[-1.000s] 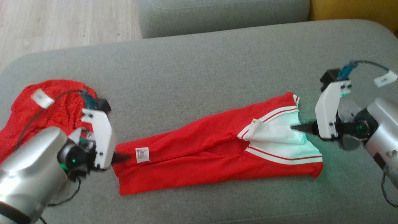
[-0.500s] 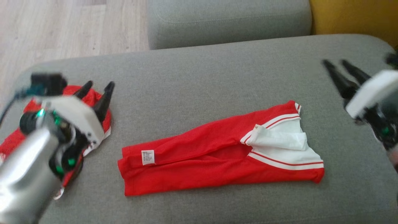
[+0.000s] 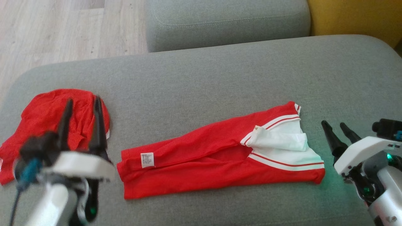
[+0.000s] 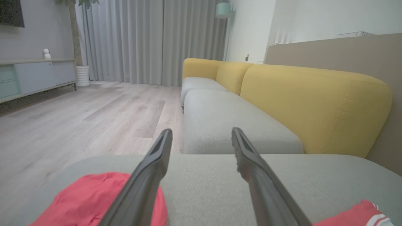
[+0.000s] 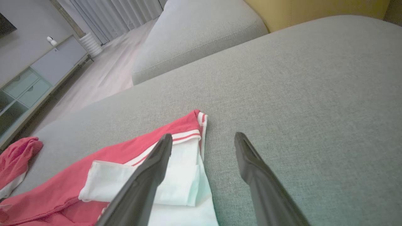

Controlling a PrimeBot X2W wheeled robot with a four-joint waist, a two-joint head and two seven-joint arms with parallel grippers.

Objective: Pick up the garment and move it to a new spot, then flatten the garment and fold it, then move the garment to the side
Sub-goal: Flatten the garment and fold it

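Stretching left to right, the red garment (image 3: 216, 160) lies between the left gripper (image 3: 83, 99) and right gripper (image 3: 333, 124), one near each end, jaws spread wide and empty.

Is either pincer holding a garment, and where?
Nothing is held: the left pincer and right pincer stand open, empty, and the long red garment lies free on the couch.

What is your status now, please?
Left end effector open, empty. Right end effector open, empty. Folded garment flat on cushion. Other red cloth at left.
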